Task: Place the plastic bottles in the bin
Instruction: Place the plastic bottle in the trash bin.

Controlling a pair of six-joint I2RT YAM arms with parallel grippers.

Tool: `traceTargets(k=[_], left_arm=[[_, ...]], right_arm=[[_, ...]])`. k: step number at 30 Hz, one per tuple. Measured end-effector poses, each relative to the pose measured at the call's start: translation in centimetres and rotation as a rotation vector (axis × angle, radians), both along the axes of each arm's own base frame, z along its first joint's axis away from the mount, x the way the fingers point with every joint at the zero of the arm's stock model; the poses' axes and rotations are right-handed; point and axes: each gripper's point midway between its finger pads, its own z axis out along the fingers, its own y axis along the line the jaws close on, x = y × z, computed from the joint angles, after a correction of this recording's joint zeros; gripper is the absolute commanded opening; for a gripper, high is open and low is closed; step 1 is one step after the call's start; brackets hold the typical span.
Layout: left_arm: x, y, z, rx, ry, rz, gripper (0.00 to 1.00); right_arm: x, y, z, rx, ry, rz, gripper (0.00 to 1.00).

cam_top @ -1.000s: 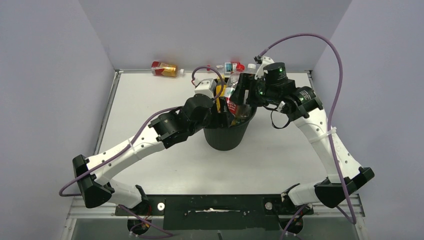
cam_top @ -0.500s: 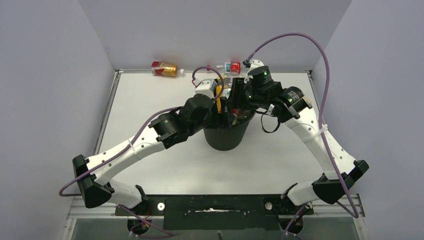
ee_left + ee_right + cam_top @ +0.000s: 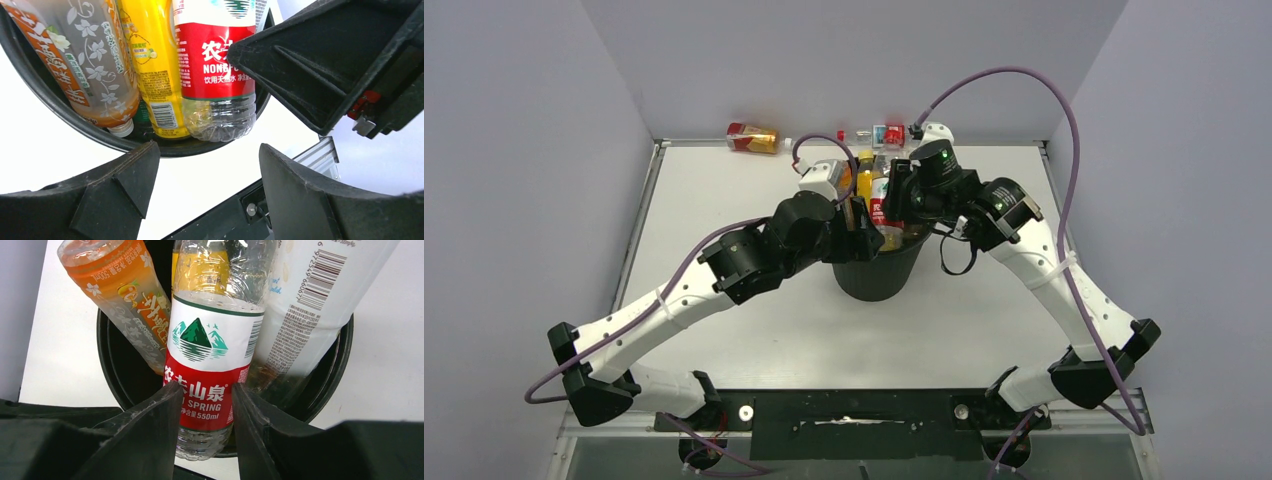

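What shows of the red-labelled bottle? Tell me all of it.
The red-labelled bottle is clear, crinkled plastic with a label white above, bearing a green mountain, and red below with white lettering. It leans in the bin, sticking out past the rim. The right gripper has its jaws shut on the red band. An orange bottle and a white bottle flank it.

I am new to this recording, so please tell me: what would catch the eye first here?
The black bin at the table's middle, crammed with bottles sticking out above its rim. The right fingers clamp the red-labelled bottle there, and an amber bottle lies by the back wall.
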Motion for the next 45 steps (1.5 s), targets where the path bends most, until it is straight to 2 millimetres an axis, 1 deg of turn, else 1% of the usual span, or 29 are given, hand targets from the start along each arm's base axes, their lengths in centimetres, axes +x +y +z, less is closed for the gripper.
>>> traceTargets(k=[3,5,10,15,16,20,22,25,30,33,36,41,43,45], left_arm=[[-0.2,0.4,0.4,-0.007,-0.004,0.004,0.67],[-0.2,0.5,0.5,-0.008,-0.007,0.007,0.66],[-0.1,0.5,0.5,-0.006,-0.006,0.008,0.65],[0.1,0.2,-0.1,0.005,0.001,0.008,0.65],[0.1,0.1,-0.2,0.009,0.003,0.008,0.65],[0.2,-0.1,-0.6,0.016,0.006,0.008,0.65],[0.3,-0.1,-0.6,0.017,0.005,0.011,0.65],[0.4,0.0,-0.5,0.019,0.001,0.014,0.65],[0.4,0.0,0.0,0.013,-0.005,0.016,0.65],[0.4,0.0,0.2,0.010,-0.007,0.016,0.65],[0.5,0.0,0.2,0.011,-0.009,0.018,0.65],[0.7,0.2,0.4,0.015,-0.017,0.023,0.66],[0.9,0.5,0.6,0.020,-0.021,0.027,0.67],[1.5,1.1,0.8,0.025,-0.025,0.042,0.67]], right_arm=[[0.0,-0.3,0.1,-0.014,-0.009,-0.016,0.41],[0.1,-0.9,0.0,-0.034,-0.015,-0.037,0.41],[0.1,-1.4,-0.3,-0.044,-0.029,-0.049,0.41],[0.0,-1.5,-0.6,-0.028,-0.053,-0.050,0.41],[0.0,-1.5,-0.6,-0.025,-0.055,-0.050,0.42],[0.0,-1.4,-0.7,-0.024,-0.063,-0.044,0.60],[0.0,-1.5,-0.8,-0.030,-0.062,-0.042,0.65],[-0.3,-1.7,-0.9,-0.048,-0.056,-0.032,0.71],[-1.1,-2.3,-0.5,-0.078,-0.040,-0.008,0.76],[-1.5,-2.5,-0.2,-0.077,-0.039,0.005,0.81],[-2.1,-2.8,0.6,-0.061,-0.050,0.017,0.84],[-2.9,-3.2,2.7,-0.020,-0.097,0.030,0.85],[-3.2,-3.4,3.5,-0.005,-0.116,0.031,0.86],[-3.4,-3.6,4.1,0.007,-0.129,0.029,0.87]])
